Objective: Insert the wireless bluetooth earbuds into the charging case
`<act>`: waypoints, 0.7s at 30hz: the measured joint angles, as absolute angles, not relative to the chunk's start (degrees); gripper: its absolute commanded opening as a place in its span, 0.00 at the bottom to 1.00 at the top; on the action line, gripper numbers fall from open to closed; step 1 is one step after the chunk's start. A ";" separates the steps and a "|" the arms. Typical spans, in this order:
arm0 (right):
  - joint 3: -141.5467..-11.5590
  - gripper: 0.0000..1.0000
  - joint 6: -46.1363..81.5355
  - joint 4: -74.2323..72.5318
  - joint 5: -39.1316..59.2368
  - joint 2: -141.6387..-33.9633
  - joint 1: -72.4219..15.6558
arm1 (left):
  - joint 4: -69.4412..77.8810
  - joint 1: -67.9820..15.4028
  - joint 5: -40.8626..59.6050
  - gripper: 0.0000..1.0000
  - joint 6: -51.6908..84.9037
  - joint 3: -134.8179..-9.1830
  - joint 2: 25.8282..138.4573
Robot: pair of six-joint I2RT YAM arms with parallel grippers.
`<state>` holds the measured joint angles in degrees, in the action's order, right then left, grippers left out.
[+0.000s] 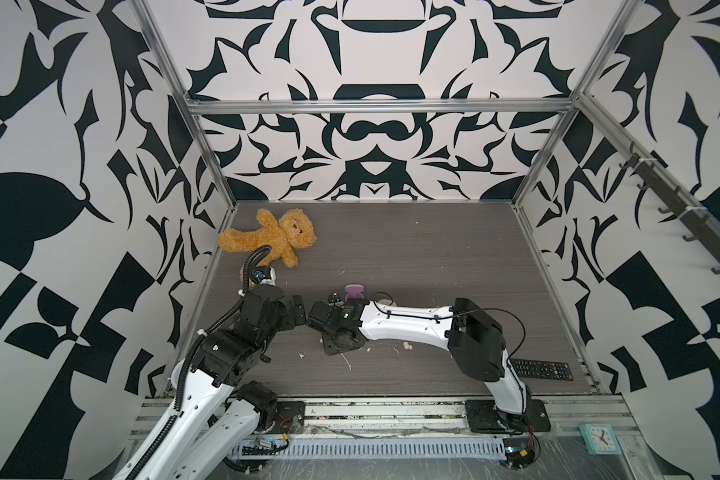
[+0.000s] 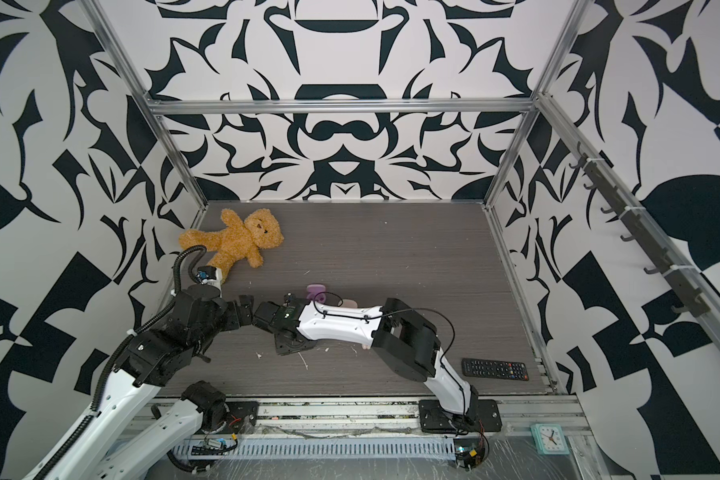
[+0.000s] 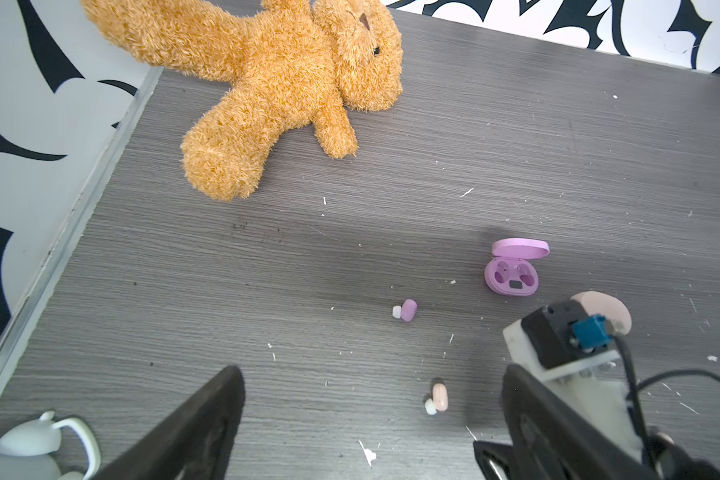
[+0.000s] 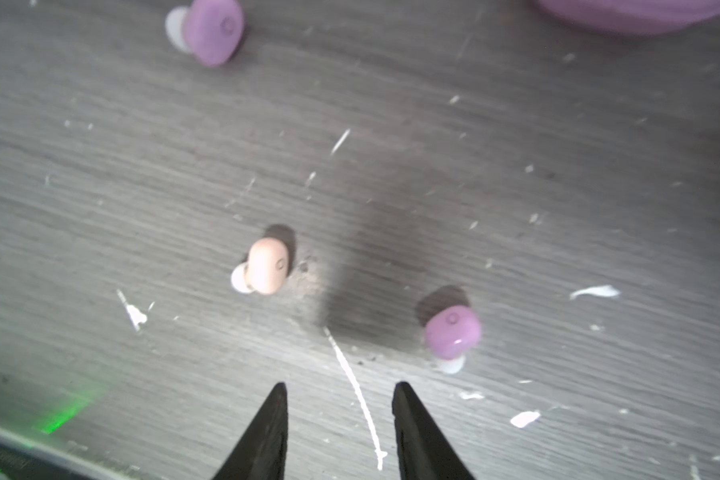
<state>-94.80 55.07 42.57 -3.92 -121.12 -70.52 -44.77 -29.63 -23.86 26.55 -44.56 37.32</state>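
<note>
Lilac plastic marks the open charging case [image 3: 512, 276], lid up and both sockets showing, on the grey wood-grain tabletop [image 3: 516, 145]. A peach case [image 3: 607, 307] sits just beside it, partly hidden by the right arm's wrist camera.

All the buds in view lie outside the charging case, on the tabletop. One lilac earbud [image 3: 408, 310] is near the case, on the side toward the left arm. A peach earbud [image 3: 439, 397] lies farther from the case than that one. The right wrist view shows a second lilac earbud [image 4: 452, 334] close to the right gripper [image 4: 341, 386], its white tip turned toward the fingers. In a top view a second peach earbud [image 1: 407, 345] lies on the near side of the right forearm, apart from the case.

The right gripper points down at the tabletop with its fingers a narrow gap apart. Nothing is held between them, and only a long white scrap [image 4: 356, 395] shows on the wood in the gap. The left gripper [image 3: 373, 370] stands spread wide and holds nothing.

A teddy bear [image 1: 275, 239] lies well apart from the case toward the back left. A remote control [image 1: 541, 369] lies well apart toward the front right.
</note>
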 measured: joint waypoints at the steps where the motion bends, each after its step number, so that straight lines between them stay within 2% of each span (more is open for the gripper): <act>1: -94.65 0.44 55.09 42.09 -3.55 -121.23 -70.70 | -44.77 -29.63 -24.08 0.99 26.55 -44.56 37.30; 21: -93.17 0.44 55.05 40.42 -3.25 -122.74 -69.80 | -44.77 -29.65 -24.23 0.99 26.57 -44.56 37.19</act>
<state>-93.17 55.05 40.42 -3.25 -122.74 -69.80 -44.77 -29.65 -24.23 26.57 -44.56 37.19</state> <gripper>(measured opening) 0.443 0.993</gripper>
